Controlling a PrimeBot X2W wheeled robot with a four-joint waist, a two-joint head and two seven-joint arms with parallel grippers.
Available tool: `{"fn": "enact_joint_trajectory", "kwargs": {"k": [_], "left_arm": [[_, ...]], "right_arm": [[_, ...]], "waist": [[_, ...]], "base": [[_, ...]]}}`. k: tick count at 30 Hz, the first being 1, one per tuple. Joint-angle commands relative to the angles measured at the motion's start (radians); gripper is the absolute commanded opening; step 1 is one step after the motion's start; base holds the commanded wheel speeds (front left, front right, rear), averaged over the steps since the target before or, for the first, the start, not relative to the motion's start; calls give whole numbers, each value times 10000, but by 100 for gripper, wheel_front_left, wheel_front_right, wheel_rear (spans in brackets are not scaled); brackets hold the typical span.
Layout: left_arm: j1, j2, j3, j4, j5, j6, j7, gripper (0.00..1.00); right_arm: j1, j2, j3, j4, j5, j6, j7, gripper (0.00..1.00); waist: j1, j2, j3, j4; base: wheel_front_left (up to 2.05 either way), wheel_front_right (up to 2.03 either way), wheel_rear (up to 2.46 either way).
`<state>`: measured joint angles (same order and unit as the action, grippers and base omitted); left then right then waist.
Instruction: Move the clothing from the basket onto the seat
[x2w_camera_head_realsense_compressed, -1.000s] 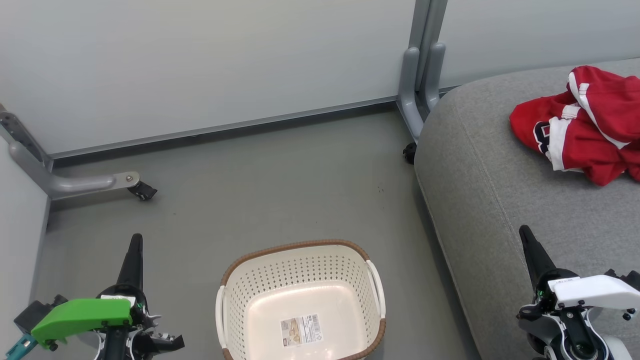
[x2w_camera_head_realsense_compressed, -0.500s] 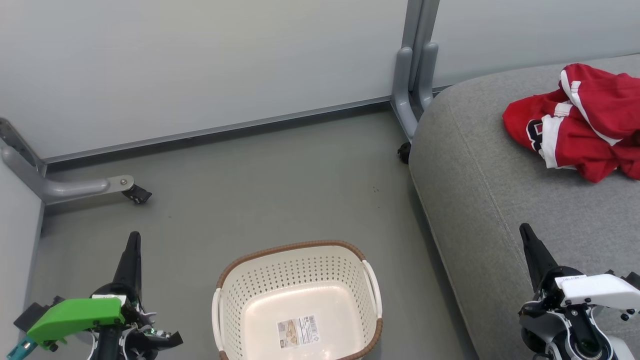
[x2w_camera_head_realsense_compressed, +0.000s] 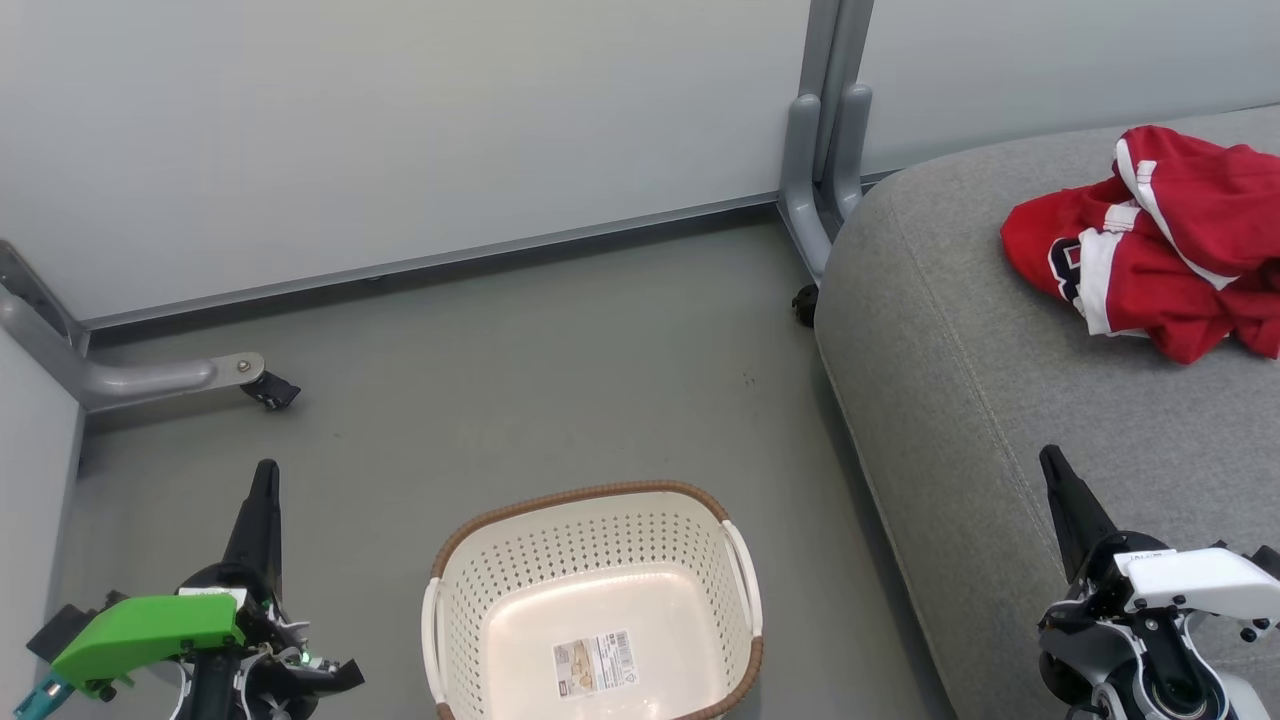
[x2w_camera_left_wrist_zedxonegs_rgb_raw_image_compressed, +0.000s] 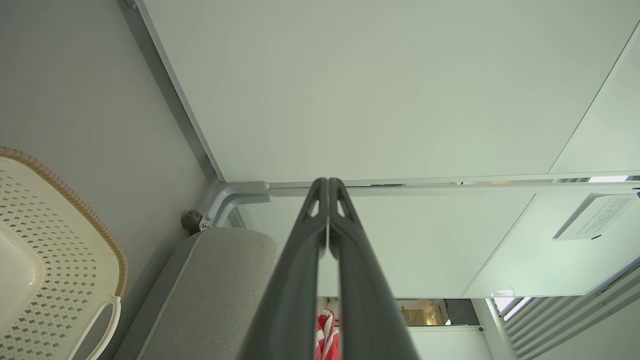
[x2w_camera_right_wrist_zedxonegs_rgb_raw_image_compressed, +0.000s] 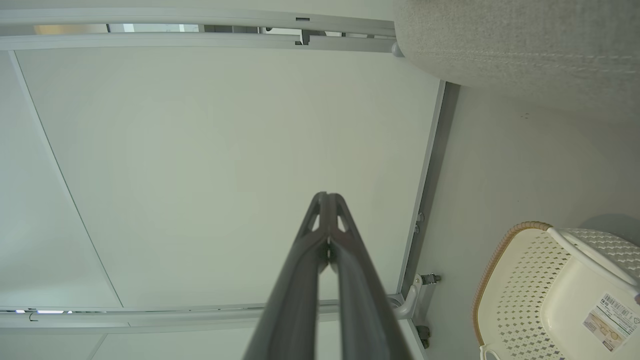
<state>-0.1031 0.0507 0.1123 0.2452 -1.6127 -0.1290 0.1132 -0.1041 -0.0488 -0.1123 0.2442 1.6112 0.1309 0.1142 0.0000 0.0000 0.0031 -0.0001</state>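
In the head view, the laundry basket (x2w_camera_head_realsense_compressed: 583, 492) stands on the grey floor (x2w_camera_head_realsense_compressed: 550, 340) at the bottom centre of the frame. Its bare bottom carries a small paper label (x2w_camera_head_realsense_compressed: 596, 663). The red clothing (x2w_camera_head_realsense_compressed: 1150, 255) lies in a crumpled heap on the grey seat (x2w_camera_head_realsense_compressed: 980, 400) at the upper right, well apart from the basket. White stripes and part of a dark number show on it. The left gripper (x2w_camera_head_realsense_compressed: 264, 478) is at the lower left over the floor, under a green cover (x2w_camera_head_realsense_compressed: 150, 630). Its two dark fingers are pressed together and hold nothing. The right gripper (x2w_camera_head_realsense_compressed: 1050, 462) is at the lower right over the front part of the seat, with a white cover (x2w_camera_head_realsense_compressed: 1195, 580). Its fingers are closed too and hold nothing.

In the left wrist view, the left gripper (x2w_camera_left_wrist_zedxonegs_rgb_raw_image_compressed: 327, 186) rises from the bottom centre. Its fingertips touch each other in front of a pale wall panel (x2w_camera_left_wrist_zedxonegs_rgb_raw_image_compressed: 375, 90). The basket (x2w_camera_left_wrist_zedxonegs_rgb_raw_image_compressed: 75, 200) is at the lower left edge and the seat (x2w_camera_left_wrist_zedxonegs_rgb_raw_image_compressed: 220, 290) is beside the fingers. A small piece of the red clothing (x2w_camera_left_wrist_zedxonegs_rgb_raw_image_compressed: 327, 340) shows in the narrow slit between them, far behind.

In the right wrist view, the right gripper (x2w_camera_right_wrist_zedxonegs_rgb_raw_image_compressed: 327, 197) is closed at the tips before the pale panel (x2w_camera_right_wrist_zedxonegs_rgb_raw_image_compressed: 200, 150). The basket (x2w_camera_right_wrist_zedxonegs_rgb_raw_image_compressed: 505, 280) with its label (x2w_camera_right_wrist_zedxonegs_rgb_raw_image_compressed: 612, 320) is at the lower right, and the seat (x2w_camera_right_wrist_zedxonegs_rgb_raw_image_compressed: 525, 50) is at the upper right.
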Motion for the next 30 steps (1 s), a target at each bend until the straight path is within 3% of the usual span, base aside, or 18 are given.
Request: {"fn": "enact_joint_trajectory", "kwargs": {"k": [1, 30], "left_arm": [[-105, 20, 32, 12, -21, -41, 33, 0], [-106, 10, 41, 10, -8, -40, 43, 0]], "right_arm": [[-85, -50, -31, 25, 41, -3, 22, 0], [-86, -44, -39, 26, 31, -3, 31, 0]], "waist": [[0, 0, 0, 1], [0, 0, 0, 1]], "base": [[0, 0, 0], [0, 0, 0]]}}
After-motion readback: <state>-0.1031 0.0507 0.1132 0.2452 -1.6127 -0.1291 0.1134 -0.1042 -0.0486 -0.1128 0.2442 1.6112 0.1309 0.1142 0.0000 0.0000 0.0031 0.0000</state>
